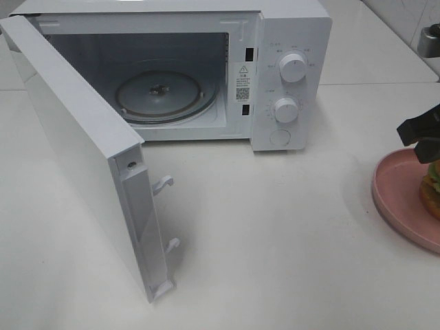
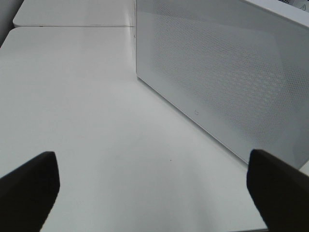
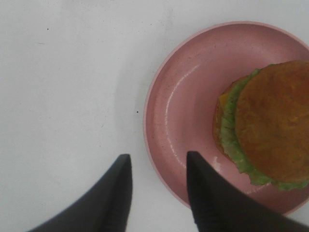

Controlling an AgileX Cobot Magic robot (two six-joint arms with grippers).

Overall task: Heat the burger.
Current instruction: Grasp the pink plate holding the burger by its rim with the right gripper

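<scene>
The burger (image 3: 273, 121), with its brown bun and green lettuce frill, sits on a round pink plate (image 3: 183, 96) at the table's right edge; the exterior view shows only a sliver of the burger (image 1: 432, 184). My right gripper (image 3: 157, 162) hovers over the plate's near rim with its jaws apart, one finger above the plate and the other above the table, beside the burger and not touching it. The dark right gripper (image 1: 421, 132) shows at the far right. My left gripper (image 2: 154, 193) is wide open and empty over bare table beside the microwave door (image 2: 227, 72).
The white microwave (image 1: 289, 69) stands at the back with its door (image 1: 75, 144) swung fully open toward the front left. Its glass turntable (image 1: 161, 93) is bare. White table surface lies between the microwave and the pink plate (image 1: 399, 199).
</scene>
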